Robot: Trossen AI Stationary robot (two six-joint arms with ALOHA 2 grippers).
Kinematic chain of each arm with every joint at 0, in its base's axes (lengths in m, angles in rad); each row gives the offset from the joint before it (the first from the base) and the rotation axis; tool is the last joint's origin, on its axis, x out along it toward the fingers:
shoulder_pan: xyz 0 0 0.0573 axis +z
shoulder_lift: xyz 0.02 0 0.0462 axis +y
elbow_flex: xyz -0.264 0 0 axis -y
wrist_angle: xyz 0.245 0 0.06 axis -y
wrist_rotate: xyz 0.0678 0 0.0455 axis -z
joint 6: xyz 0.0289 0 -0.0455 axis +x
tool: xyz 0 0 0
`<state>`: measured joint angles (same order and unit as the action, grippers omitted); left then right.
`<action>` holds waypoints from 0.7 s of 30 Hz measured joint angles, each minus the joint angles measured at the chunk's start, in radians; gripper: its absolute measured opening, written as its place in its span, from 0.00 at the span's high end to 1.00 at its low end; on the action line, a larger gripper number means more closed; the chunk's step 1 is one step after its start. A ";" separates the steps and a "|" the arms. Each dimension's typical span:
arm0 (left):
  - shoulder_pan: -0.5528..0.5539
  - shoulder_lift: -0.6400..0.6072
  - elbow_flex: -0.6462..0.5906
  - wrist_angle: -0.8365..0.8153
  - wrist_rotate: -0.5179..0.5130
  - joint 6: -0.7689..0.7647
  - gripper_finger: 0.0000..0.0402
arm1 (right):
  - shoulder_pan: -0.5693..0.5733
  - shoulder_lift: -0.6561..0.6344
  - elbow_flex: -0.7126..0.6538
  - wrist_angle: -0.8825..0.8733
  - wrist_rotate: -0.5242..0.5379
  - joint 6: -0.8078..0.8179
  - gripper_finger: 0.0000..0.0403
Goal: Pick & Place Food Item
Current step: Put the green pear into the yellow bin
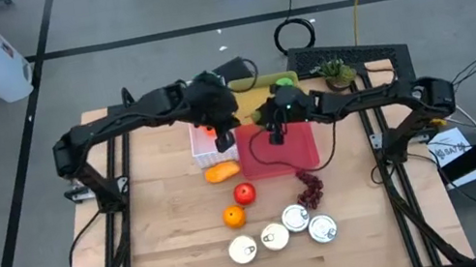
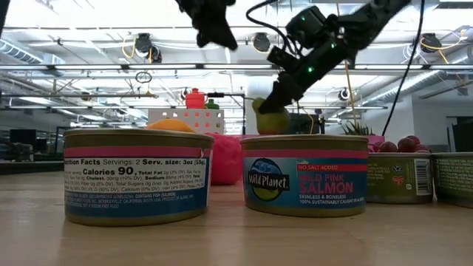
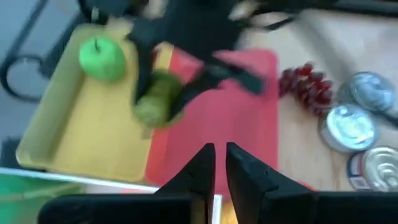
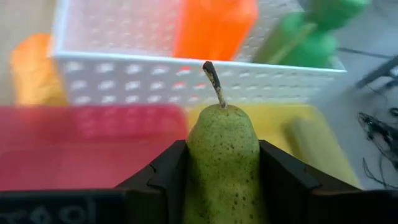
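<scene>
Tins stand closest to you in the low view, the salmon can [image 2: 304, 184] in the middle of the row; from above they sit as a cluster of four cans [image 1: 281, 232] at the near edge of the table [image 1: 171, 253], out of the working lane, so you need not thread the arms past them.

Your right gripper [image 4: 222, 167] is clamped on the pear [image 4: 222, 163], one finger pressed to each flank with the stem pointing away from the wrist. That sideways pinch across the fruit's belly looks chosen to keep a tapered, slippery shape from squirting out. In the low view the pear [image 2: 270, 118] hangs clear of everything below it, and from above the right gripper [image 1: 274, 127] sits over the far left part of the red mat [image 1: 295, 151], just beside the yellow tray [image 3: 68, 144] where a green apple [image 3: 102, 60] rests.

Your left gripper [image 3: 220, 163] hovers over the white basket [image 1: 203, 145], fingers nearly together with only a thin slit between them and nothing in them, but you can't treat it as parked: it is moving.

Loose food lies near the mat: an orange pepper [image 1: 221, 172], a red apple [image 1: 244, 192], an orange [image 1: 233, 216] and grapes [image 1: 310, 189]. The carry seems under way; where to set the pear down, I cannot tell.
</scene>
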<state>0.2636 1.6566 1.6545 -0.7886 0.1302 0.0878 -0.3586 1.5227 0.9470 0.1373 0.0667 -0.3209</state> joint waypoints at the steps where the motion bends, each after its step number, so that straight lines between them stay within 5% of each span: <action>1: -0.007 -0.020 -0.016 0.032 0.000 0.009 0.88 | -0.016 -0.005 -0.021 0.043 -0.023 0.013 0.62; 9: -0.022 -0.229 -0.330 0.384 0.000 0.049 0.88 | -0.115 -0.157 -0.307 0.376 -0.090 0.092 0.62; 14: -0.016 -0.353 -0.550 0.582 -0.012 0.026 0.88 | -0.156 -0.266 -0.524 0.648 0.031 0.105 0.62; 21: 0.003 -0.424 -0.704 0.806 -0.044 0.003 0.88 | -0.211 -0.255 -0.688 0.878 0.034 0.166 0.62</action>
<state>0.2663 1.2330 0.9502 0.0171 0.0858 0.0911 -0.5697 1.2676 0.2595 1.0156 0.1009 -0.1547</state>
